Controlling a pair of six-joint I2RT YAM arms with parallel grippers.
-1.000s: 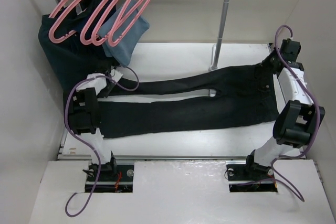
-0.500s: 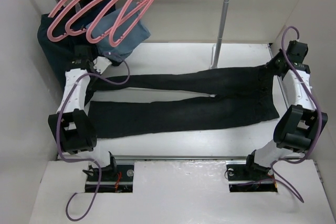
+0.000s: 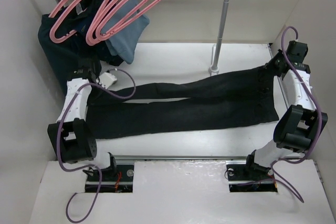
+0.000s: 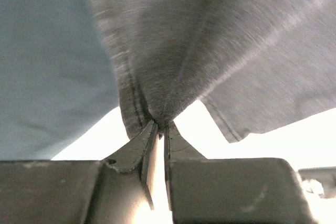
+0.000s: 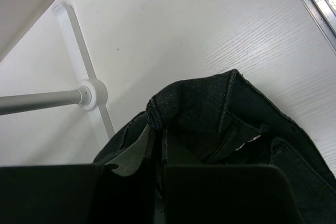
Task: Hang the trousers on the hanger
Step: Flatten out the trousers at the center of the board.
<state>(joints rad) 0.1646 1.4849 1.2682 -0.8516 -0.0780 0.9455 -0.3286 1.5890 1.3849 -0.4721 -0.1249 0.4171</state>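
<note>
**Both pincers clamped on the trousers, one at each end**

Left gripper [image 4: 160, 127]: fingers nearly closed, with a fold of grey-black denim pinched between the tips. It looks like the hem end of a leg. That's well left of the pole [image 3: 222, 19].

Right gripper [image 5: 157, 129]: closed tight, this time biting the waistband edge. It sits right of the pole, and the pole's foot shows just beyond the cloth in the wrist view.

The trousers [image 3: 199, 103] are stretched out with their far side held up off the table [image 3: 173, 142], on the near side of the pole. The waistband is to the right of it and both legs run off to the left. The far leg passes just beside the pole's foot and is held up beside the near leg.

The pink hangers [image 3: 134, 6] hang in a bunch up and left of the pole. A light blue cloth [image 3: 126, 38] is under them, and a dark navy garment [image 3: 55, 51] is further left still. The blue cloth also fills the left side of the left wrist view, right by the pinched hem.
</note>
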